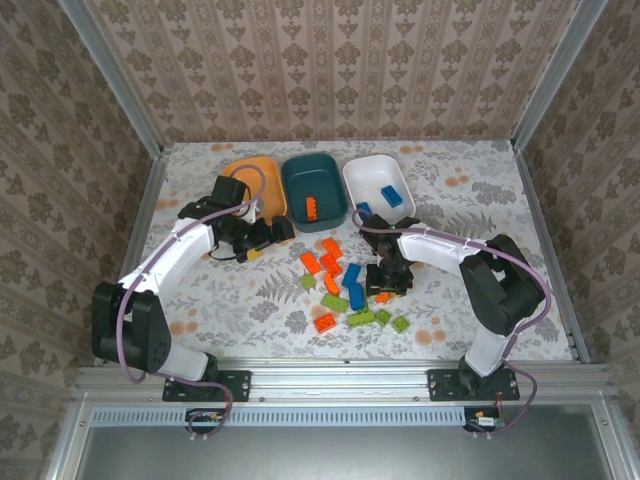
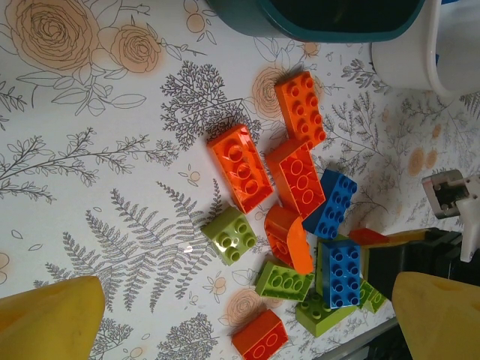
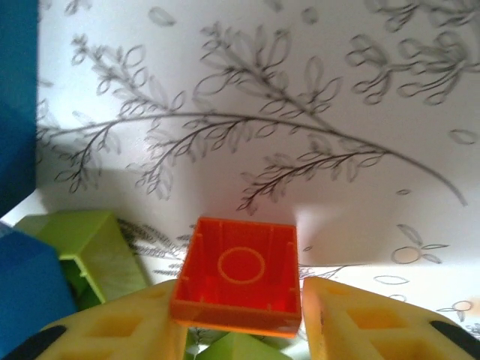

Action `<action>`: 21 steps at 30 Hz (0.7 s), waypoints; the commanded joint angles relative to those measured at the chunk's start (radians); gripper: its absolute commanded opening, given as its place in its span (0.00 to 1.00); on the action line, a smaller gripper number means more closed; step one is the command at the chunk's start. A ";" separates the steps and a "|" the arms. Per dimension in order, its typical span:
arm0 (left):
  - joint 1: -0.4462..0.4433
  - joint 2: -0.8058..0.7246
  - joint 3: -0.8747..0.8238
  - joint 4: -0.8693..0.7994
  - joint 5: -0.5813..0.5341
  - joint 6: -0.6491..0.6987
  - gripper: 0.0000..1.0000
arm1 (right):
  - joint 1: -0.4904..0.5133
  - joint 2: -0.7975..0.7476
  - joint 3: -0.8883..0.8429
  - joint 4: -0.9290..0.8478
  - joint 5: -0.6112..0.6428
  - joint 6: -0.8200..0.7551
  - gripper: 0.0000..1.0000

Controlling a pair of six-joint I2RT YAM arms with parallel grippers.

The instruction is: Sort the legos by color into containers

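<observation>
Loose legos lie in a heap mid-table: orange [image 1: 311, 262], blue [image 1: 352, 275] and lime green [image 1: 360, 319]. Of the containers along the back, the orange bowl [image 1: 262, 170] shows no brick, the teal bowl [image 1: 330, 175] holds an orange brick [image 1: 312, 208], and the white bowl [image 1: 372, 172] holds blue bricks [image 1: 392, 195]. My right gripper [image 3: 240, 300] is down at the heap's right side [image 1: 385, 283]. Its yellow fingers [image 3: 352, 322] hug both sides of a small orange lego [image 3: 240, 274], hollow underside toward the camera. My left gripper [image 2: 247, 300] hovers open left of the heap [image 1: 272, 233], nothing between its fingers.
In the left wrist view, orange [image 2: 240, 169], blue [image 2: 343, 274] and green [image 2: 232, 234] bricks crowd together below the teal bowl's rim [image 2: 337, 22]. The white bowl's wall [image 2: 420, 60] is at the right. Patterned walls enclose the table on three sides.
</observation>
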 commanded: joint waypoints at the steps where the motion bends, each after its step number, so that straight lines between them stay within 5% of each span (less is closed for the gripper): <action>1: 0.008 -0.017 0.003 -0.017 0.015 -0.005 1.00 | -0.024 -0.012 -0.012 -0.011 0.052 0.003 0.37; 8: 0.008 -0.015 0.006 -0.013 0.012 -0.007 1.00 | -0.051 -0.072 0.047 -0.033 0.052 0.001 0.29; 13: 0.012 -0.024 0.000 -0.011 0.008 -0.006 1.00 | -0.076 -0.069 0.214 -0.013 -0.080 0.025 0.28; 21: 0.038 -0.079 -0.051 -0.020 0.000 -0.010 1.00 | -0.084 0.142 0.517 0.126 -0.288 0.176 0.28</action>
